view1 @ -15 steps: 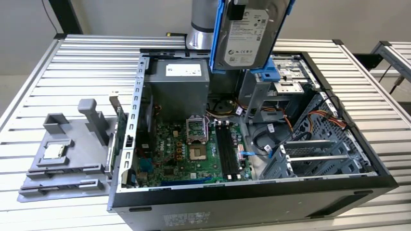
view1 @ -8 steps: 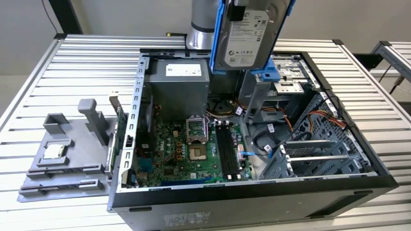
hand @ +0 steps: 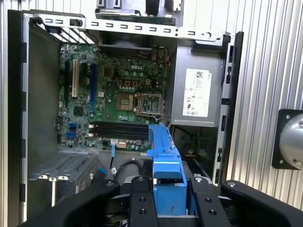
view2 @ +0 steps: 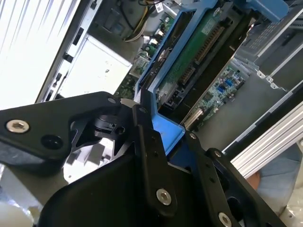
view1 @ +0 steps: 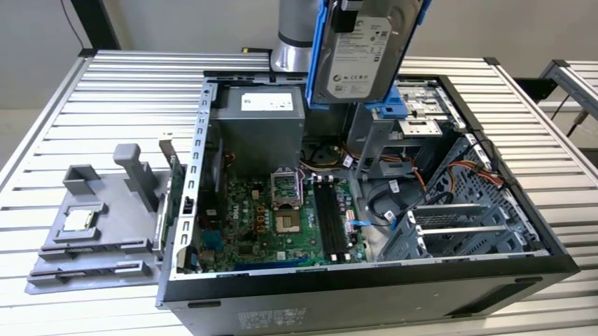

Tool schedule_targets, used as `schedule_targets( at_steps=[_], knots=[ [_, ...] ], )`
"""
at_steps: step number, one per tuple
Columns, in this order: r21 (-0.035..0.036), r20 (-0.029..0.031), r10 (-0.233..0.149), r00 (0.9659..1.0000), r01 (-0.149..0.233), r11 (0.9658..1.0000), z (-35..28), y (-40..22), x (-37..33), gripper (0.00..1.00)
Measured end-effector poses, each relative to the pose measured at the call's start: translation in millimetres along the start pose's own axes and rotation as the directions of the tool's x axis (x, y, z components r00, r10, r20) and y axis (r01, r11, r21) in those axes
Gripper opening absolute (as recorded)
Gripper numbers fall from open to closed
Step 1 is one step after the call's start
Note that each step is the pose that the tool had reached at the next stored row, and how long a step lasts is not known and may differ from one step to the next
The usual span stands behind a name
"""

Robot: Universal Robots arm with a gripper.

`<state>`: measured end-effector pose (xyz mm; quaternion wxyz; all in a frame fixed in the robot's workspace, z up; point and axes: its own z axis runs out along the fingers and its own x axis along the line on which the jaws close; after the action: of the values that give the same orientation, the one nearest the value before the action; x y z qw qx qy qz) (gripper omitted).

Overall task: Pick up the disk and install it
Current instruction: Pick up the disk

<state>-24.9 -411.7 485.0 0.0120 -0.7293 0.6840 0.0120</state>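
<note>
The disk (view1: 363,54), a silver hard drive with a white label in a blue rail frame, hangs upright over the back of the open computer case (view1: 374,280). It is in the air, clear of the grey drive bays (view1: 404,112). My gripper (hand: 168,183) is shut on the frame's blue edge, with one black finger (hand: 142,198) on each side. In the second wrist view the disk (view2: 189,61) shows its green circuit-board underside, and my gripper (view2: 165,130) clamps the blue rail.
Inside the case lie the motherboard (view1: 280,217), the grey power-supply box (view1: 262,119) and loose cables (view1: 458,171). A grey fixture (view1: 94,238) holding a small processor chip (view1: 80,219) stands at the exterior view's left on the slatted metal table (view1: 112,91).
</note>
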Motion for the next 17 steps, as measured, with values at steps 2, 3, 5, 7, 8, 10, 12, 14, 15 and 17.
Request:
schedule_targets(
  at_steps=[2, 3, 5, 7, 8, 10, 12, 14, 15, 17],
  knots=[
    [0.0001, 0.0001, 0.0, 1.0, 0.0, 1.0, 0.6, -0.2, 0.1, 0.0],
    [0.0, 0.0001, 0.0, 1.0, 0.0, 1.0, 1.0, -0.3, 0.1, 0.0],
    [0.0, 0.0, 0.0, 1.0, 0.0, 1.0, 1.6, -0.6, 0.1, 0.0],
    [0.0001, 0.0001, 0.0, 1.0, 0.0, 1.0, 2.2, -0.8, 0.1, 0.0],
    [0.0, 0.0001, 0.0, 1.0, 0.0, 1.0, 2.6, -0.9, 0.2, 0.0],
    [0.0001, 0.0001, 0.0, 1.0, 0.0, 1.0, 3.4, -1.1, 0.2, 0.0],
    [0.0, 0.0, 0.0, 1.0, 0.0, 1.0, 4.2, -1.4, 0.2, 0.0],
    [0.0001, 0.0001, 0.0, 1.0, 0.0, 1.0, 5.2, -1.6, 0.3, 0.0],
    [0.0001, 0.0001, 0.0, 1.0, 0.0, 1.0, 5.7, -1.7, 0.3, 0.0],
    [0.0002, 0.0, 0.0, 1.0, 0.0, 1.0, 6.7, -1.8, 0.4, 0.0]
  ],
)
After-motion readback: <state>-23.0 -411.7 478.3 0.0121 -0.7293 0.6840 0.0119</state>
